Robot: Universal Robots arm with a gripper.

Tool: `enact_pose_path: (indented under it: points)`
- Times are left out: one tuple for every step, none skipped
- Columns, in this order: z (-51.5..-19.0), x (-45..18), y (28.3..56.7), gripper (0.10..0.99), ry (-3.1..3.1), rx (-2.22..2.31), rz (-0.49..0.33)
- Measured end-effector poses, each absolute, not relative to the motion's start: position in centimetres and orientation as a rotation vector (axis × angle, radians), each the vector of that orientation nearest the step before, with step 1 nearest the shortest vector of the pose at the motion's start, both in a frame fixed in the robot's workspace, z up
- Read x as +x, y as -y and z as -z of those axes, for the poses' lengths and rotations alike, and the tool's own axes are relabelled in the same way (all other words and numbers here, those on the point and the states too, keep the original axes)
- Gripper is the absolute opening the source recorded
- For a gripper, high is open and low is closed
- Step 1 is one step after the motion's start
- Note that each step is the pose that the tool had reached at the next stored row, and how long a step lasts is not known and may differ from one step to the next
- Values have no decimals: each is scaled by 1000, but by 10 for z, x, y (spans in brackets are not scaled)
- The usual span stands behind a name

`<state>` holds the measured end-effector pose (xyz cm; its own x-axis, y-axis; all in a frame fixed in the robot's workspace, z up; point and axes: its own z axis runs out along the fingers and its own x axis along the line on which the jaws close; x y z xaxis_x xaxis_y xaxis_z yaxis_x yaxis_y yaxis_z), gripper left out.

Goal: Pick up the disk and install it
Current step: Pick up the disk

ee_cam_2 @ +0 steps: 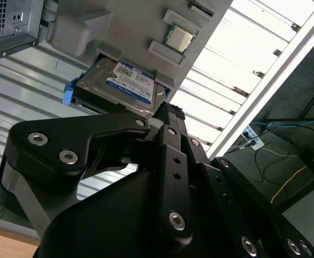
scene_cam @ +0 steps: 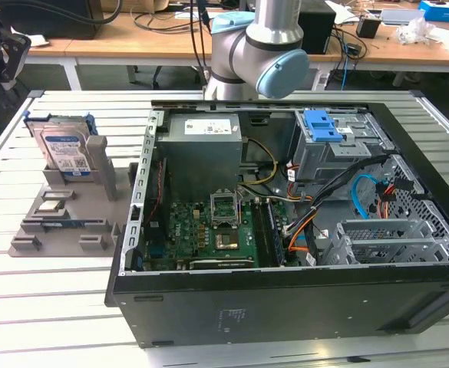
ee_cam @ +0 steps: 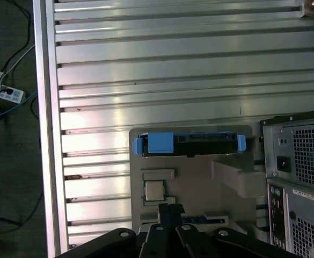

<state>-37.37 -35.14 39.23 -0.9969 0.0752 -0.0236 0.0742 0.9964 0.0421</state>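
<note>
**Disk** (scene_cam: 63, 149): silver drive with a white-and-blue label in a blue carrier bracket. It stands on edge in a slot of the grey holder, at the upper left of the frame in the exterior view. It is outside the computer case and not installed. The second wrist view shows its label face (ee_cam_2: 119, 80). The first wrist view shows its upper edge and blue bracket (ee_cam: 189, 144).

**Gripper** (ee_cam: 167, 209): black linkage body. The fingers are drawn together at the tip with nothing between them. In the first wrist view the tip (ee_cam_2: 170, 113) is apart from the disk, over the grey holder and near the processor chip.

**Arm** (scene_cam: 262, 46): grey joints with a pale blue cap, top centre of the exterior view, behind the case.

**Grey holder** (scene_cam: 63, 222): flat moulded fixture on the bench, just beside the case on the exterior view's left.

**Processor chip** (ee_cam: 155, 189): small square part seated in a recess of the holder.

**Computer case** (scene_cam: 285, 307): black tower lying on its side with the side panel off. Inside are the following:
- a green motherboard (scene_cam: 209, 230)
- a grey power-supply box (scene_cam: 201, 146)
- a blue latch (scene_cam: 328, 126) on the drive cage

**Bench** (scene_cam: 55, 307): slatted aluminium surface carrying the holder and the case.
</note>
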Motion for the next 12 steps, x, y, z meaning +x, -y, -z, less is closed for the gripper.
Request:
enact_pose_path:
  points:
    - [-392, -374, 351, 106, -3114, 116, -64]
    - [-392, -374, 351, 106, -3114, 116, -64]
    - [-392, -374, 351, 106, -3114, 103, -64]
    - [-392, -374, 351, 106, -3116, 75, -65]
    - [-392, -374, 351, 106, -3116, 50, -65]
    - [-392, -374, 351, 106, -3117, 29, -65]
    - [-392, -374, 351, 106, -3117, -2, -66]
    - [-392, -374, 351, 106, -3118, -31, -66]
    - [-392, -374, 351, 106, -3118, -51, -66]
    - [-392, -374, 351, 106, -3117, -83, -66]
    - [-392, -374, 351, 106, -3117, -108, -67]
    - [-392, -374, 351, 106, -3116, -133, -67]
